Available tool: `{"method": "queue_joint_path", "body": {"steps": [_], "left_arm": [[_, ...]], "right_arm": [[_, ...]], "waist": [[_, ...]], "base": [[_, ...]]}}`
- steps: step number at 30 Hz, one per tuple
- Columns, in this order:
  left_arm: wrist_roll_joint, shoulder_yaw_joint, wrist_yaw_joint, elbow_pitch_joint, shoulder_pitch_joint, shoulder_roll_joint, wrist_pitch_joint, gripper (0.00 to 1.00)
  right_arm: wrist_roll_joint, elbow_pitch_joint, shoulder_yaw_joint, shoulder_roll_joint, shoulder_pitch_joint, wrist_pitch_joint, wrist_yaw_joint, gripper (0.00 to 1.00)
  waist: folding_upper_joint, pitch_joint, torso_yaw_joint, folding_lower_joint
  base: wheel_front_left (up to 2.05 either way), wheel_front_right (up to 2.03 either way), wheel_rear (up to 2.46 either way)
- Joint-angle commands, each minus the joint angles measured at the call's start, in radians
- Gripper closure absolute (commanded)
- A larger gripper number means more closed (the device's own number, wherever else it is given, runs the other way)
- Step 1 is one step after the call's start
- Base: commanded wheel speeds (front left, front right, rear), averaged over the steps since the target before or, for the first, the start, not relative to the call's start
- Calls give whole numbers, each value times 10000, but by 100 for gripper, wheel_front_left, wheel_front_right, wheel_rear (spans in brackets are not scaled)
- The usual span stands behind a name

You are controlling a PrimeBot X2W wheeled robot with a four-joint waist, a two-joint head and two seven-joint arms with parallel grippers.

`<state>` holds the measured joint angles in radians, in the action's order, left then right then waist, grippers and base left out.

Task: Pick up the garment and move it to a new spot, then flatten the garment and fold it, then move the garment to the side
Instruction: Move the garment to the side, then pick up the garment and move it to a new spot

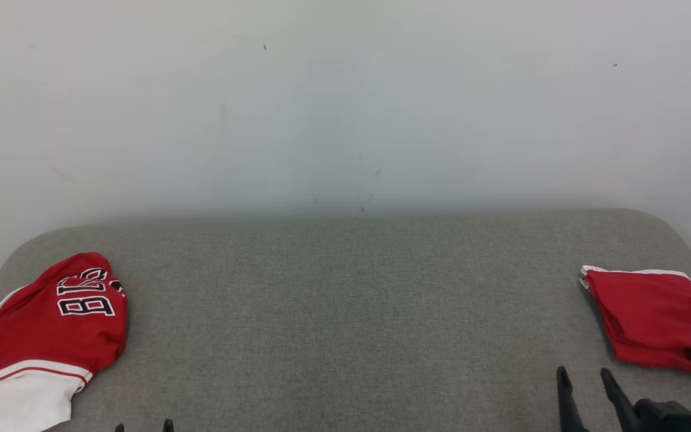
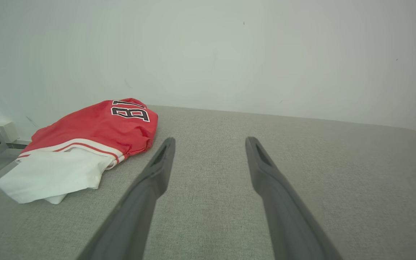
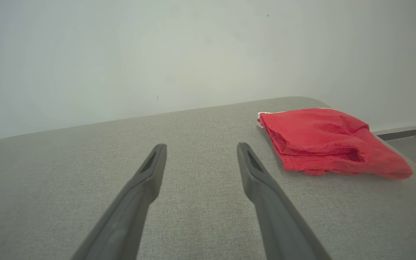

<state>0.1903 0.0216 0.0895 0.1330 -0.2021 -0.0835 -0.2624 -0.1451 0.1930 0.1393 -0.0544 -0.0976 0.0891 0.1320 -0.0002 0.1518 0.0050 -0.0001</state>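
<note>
A pale wall (image 1: 345,108) stands behind the grey fabric-covered table (image 1: 345,312) in front of me. At the table's left edge, towards the near corner, lies the crumpled garment (image 1: 51,324), red with black-and-white lettering and a white part spilling towards me. At the right edge lies a folded garment (image 1: 657,321), red with a thin white trim along its far side. My right gripper (image 3: 201,145) hangs over the near edge just beside that folded piece, jaws spread wide and holding nothing. My left gripper (image 2: 211,139) is near the crumpled one, jaws equally wide, empty.
</note>
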Motion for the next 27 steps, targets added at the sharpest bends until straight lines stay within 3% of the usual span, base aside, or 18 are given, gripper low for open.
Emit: {"method": "queue_joint_path", "body": {"steps": [1, 9, 27], "left_arm": [[-87, 133, 85, 84, -233, 59, -15, 0], [-245, 527, 347, 288, -383, 160, -16, 0], [-300, 406, 403, 460, -227, 222, -16, 0]], "right_arm": [[44, 197, -213, 38, -124, 35, -22, 0], [-224, 739, -704, 47, -193, 273, -22, 0], [-74, 964, -912, 49, -28, 740, -22, 0]], "waist": [[2, 79, 100, 1], [2, 74, 174, 1], [2, 68, 139, 1]], "base": [[0, 0, 0], [0, 0, 0], [0, 0, 0]]}}
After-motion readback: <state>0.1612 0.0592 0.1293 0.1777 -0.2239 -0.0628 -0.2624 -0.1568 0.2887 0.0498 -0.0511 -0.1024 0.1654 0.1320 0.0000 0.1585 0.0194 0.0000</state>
